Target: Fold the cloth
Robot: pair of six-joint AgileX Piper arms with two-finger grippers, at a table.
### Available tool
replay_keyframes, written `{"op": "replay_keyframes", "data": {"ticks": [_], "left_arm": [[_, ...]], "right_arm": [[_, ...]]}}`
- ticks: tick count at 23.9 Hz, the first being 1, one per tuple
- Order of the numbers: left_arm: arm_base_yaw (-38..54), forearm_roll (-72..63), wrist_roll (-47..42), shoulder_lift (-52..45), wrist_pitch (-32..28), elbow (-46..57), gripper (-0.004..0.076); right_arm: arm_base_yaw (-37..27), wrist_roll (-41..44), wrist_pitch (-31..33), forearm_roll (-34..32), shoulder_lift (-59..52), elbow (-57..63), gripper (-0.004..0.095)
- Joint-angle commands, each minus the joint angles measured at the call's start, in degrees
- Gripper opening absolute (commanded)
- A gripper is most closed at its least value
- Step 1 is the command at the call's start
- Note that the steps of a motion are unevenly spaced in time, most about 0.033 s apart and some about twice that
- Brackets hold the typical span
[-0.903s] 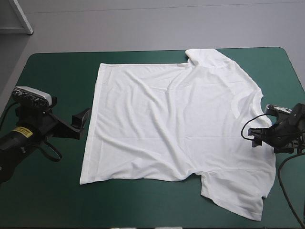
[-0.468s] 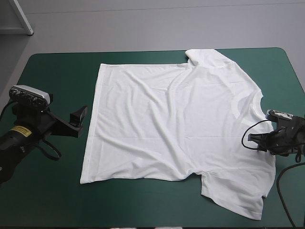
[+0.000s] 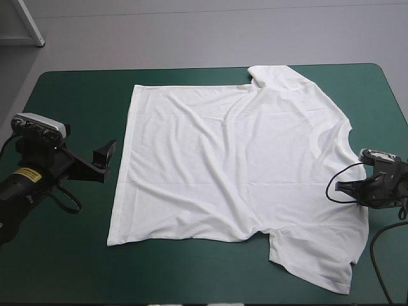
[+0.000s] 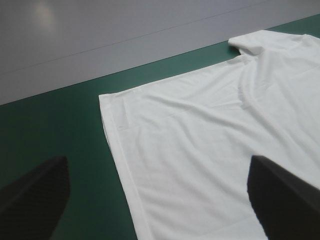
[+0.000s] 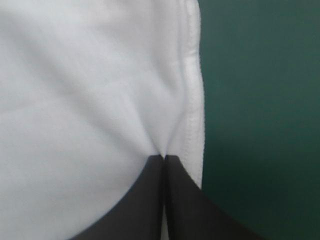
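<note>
The white T-shirt (image 3: 236, 166) lies spread flat across the middle of the teal-green table, hem toward the left, collar and sleeves toward the right. My left gripper (image 3: 107, 159) hovers just left of the hem, open, its black fingers wide apart with the shirt's hem corner (image 4: 210, 150) ahead of them. My right gripper (image 3: 341, 187) is at the shirt's right edge below the collar. In the right wrist view its fingers (image 5: 165, 157) meet in a point, with white fabric (image 5: 90, 100) puckered at the tip beside the stitched edge.
A strip of teal-green cover (image 3: 76, 95) runs left of the shirt, and another along the front edge (image 3: 191, 274). One sleeve (image 3: 319, 261) reaches toward the front right corner, the other (image 3: 274, 76) toward the far edge.
The right gripper's fingers have closed on the shirt's edge, and that arm has drifted slightly right and toward the front. The left arm has shifted a little to the left, still open.
</note>
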Motion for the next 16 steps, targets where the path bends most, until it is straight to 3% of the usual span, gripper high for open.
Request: {"op": "replay_keyframes", "data": {"ticks": [1,6,10,13,16], "left_arm": [[-0.27,-0.81,-0.21,-0.22,-4.98,-2.02,0.0700],[-0.80,-0.81,-0.21,-0.22,-5.23,-2.02,0.0700],[-3.46,-0.81,-0.21,-0.17,-6.00,-2.02,0.0700],[-3.60,-0.93,-0.21,-0.17,-3.12,-2.02,0.0700],[-3.60,-1.25,-0.46,-0.17,-2.01,-2.02,0.0700]], "right_arm": [[0.07,-0.41,2.09,0.93,0.85,1.23,-0.0017],[0.07,-0.05,5.97,-0.05,-3.57,-1.70,-0.0017],[0.07,6.58,6.68,-8.92,-4.98,-5.46,-0.0017],[0.07,11.36,7.38,-17.52,-2.63,-11.52,-0.0017],[0.07,13.79,8.23,-21.62,0.15,-17.39,-0.0017]]}}
